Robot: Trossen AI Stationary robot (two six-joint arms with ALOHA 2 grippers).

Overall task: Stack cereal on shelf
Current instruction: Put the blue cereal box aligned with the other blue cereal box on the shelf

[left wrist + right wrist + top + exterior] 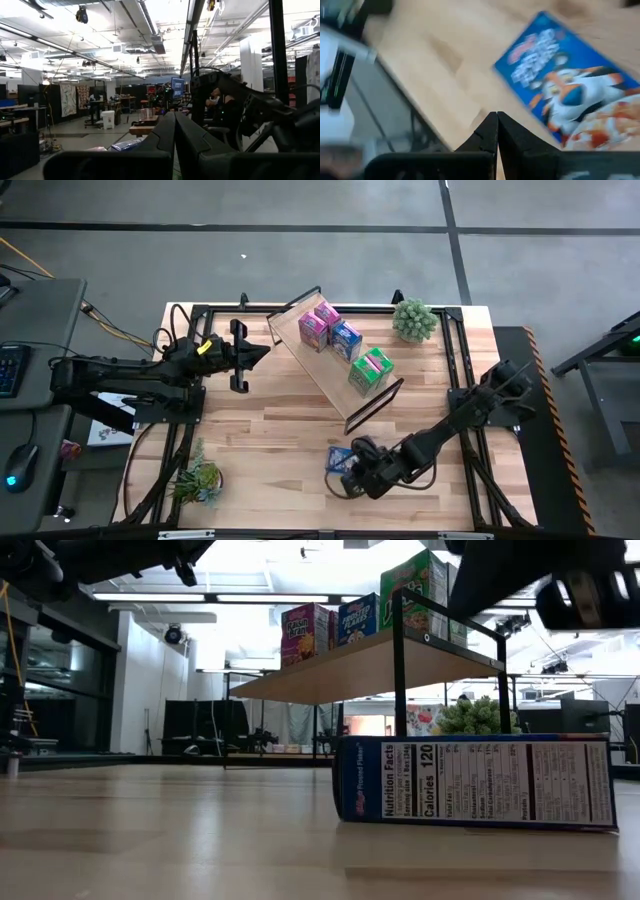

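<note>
Cereal box (338, 459) lies flat — just beside shut right claw (352, 480).

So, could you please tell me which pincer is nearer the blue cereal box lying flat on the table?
Right. The right pincer hovers just over the blue cereal box; the left pincer waits far off beside the shelf.

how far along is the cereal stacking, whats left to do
Done: two pink cartons, a blue carton and a green carton stand on the light-wood shelf. In hand: nothing; the right gripper, shut, hovers over a flat blue cereal box on the table. Left: shelving that box. The left gripper waits shut.
</note>
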